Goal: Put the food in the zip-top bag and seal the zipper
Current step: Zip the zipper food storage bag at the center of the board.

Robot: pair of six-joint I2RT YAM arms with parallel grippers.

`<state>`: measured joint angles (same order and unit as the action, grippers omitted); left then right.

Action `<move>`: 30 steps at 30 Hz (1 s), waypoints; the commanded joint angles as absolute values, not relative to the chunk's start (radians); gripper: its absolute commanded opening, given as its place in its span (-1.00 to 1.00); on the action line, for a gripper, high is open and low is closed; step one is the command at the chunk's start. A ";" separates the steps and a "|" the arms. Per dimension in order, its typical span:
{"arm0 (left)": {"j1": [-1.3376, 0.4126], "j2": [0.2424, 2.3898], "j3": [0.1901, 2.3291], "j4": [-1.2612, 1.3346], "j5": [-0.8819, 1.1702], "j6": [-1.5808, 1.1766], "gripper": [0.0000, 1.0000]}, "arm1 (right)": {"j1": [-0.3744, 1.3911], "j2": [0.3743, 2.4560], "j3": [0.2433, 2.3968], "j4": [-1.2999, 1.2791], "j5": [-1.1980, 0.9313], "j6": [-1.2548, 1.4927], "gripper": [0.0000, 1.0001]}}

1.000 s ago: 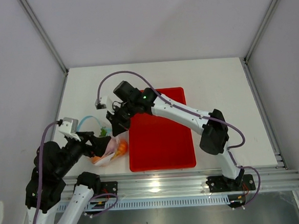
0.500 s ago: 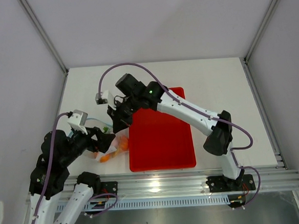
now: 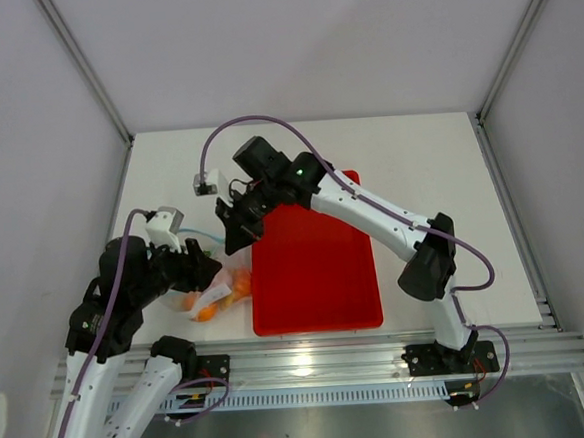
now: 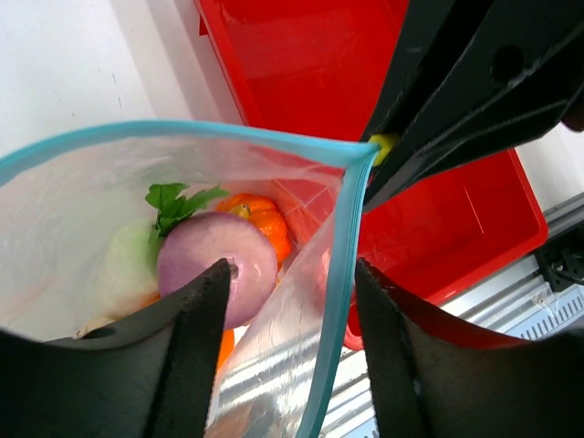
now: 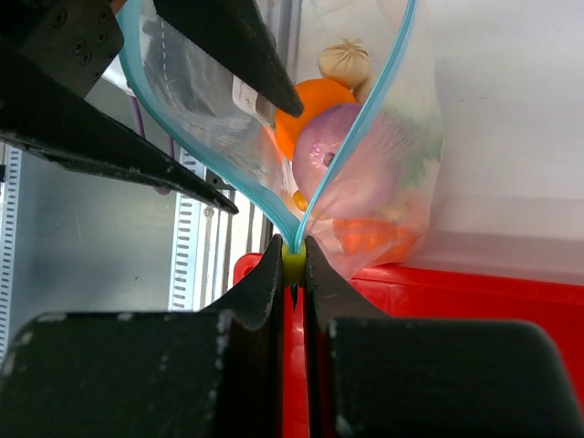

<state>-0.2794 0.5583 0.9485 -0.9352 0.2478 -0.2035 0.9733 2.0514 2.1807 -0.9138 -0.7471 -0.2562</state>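
The clear zip-top bag (image 3: 220,290) hangs between my grippers at the red tray's left edge, mouth open. In the left wrist view it holds the purple onion (image 4: 217,266), the orange pumpkin (image 4: 263,215) and the radish's green stem (image 4: 173,201). The right wrist view shows the onion (image 5: 330,157), the orange (image 5: 308,106), the garlic (image 5: 345,60) and the pumpkin (image 5: 367,234). My right gripper (image 5: 292,248) is shut on the yellow-green end piece of the blue zipper (image 5: 367,99). My left gripper (image 4: 292,272) is open, its fingers straddling one bag wall and the zipper strip (image 4: 345,237).
The red tray (image 3: 316,277) lies right of the bag, with nothing on it. The table's near edge and the metal rail (image 3: 382,358) are just below the bag. A side wall (image 3: 30,197) stands to the left.
My left gripper has moved down and to the right toward the bag's mouth. My right gripper has risen slightly with the bag's corner. The bag now hangs more upright.
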 commanded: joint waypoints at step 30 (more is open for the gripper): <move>-0.282 0.545 0.948 -0.914 0.241 -0.311 -0.99 | 0.979 1.649 1.307 0.251 -0.488 0.127 0.89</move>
<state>-0.2794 0.5468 0.9482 -0.9524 0.2169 -0.2897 0.9688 1.6432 1.3174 0.0250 -0.5282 0.0586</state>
